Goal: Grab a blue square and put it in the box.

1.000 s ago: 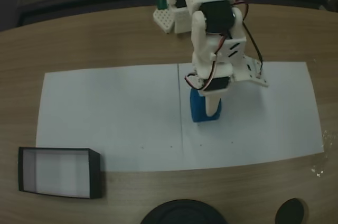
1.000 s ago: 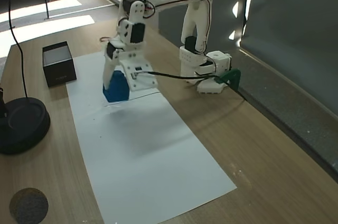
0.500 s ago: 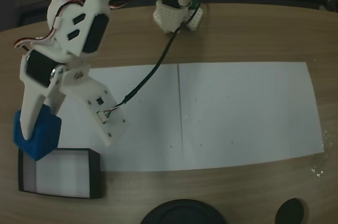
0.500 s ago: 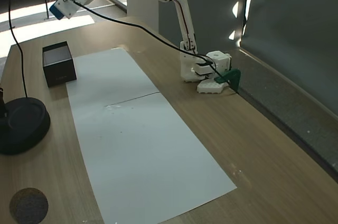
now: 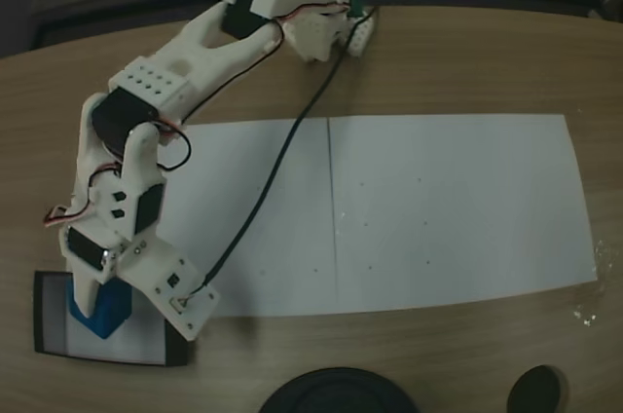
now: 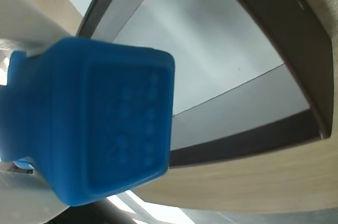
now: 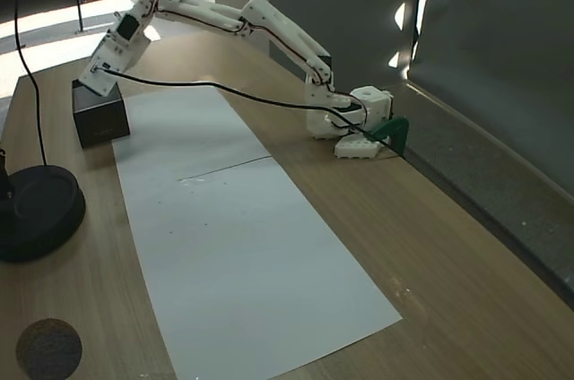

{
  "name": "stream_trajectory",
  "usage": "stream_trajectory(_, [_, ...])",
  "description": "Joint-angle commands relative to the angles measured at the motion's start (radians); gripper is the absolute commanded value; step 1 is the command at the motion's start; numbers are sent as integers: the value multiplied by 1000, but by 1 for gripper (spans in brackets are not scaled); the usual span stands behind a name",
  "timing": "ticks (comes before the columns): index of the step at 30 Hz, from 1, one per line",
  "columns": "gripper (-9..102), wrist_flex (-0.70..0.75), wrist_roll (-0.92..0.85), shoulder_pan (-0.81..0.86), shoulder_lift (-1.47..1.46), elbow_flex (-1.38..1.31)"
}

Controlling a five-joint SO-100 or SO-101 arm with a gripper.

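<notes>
Over the shallow black-walled box [image 5: 173,335] at the near left of a fixed view, the white gripper [image 5: 97,301] had its fingers clamped on the small bright-blue cube [image 5: 101,314], above the pale floor. No writing was legible. White paper [image 5: 438,208] covered the wooden table [image 5: 487,53]; dark round discs [image 5: 336,392] lay nearby.

My arm [image 5: 185,72] and pincer [image 5: 97,301] look like matt white plastic, and the blue square [image 6: 95,123] I hold seems a smooth, faintly sheened plastic with a pattern of small raised dots on one face. The counter [image 5: 467,53] is light wood-grain with a low satin sheen, and on it lies a flat sheet of matt white paper [image 5: 438,208]. The box [image 6: 296,49] has thin matt black walls and a smooth pale grey floor.
</notes>
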Motion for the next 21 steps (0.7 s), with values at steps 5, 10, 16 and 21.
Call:
stream_trajectory(5, [30, -21, 0, 5, 20, -81])
stream_trajectory(10, [31, 18, 3, 6, 35, -87])
stream_trajectory(16, [22, 285, 15, -38, 193, -181])
stream_trajectory(21, [8, 578, 71, -155, 422, -380])
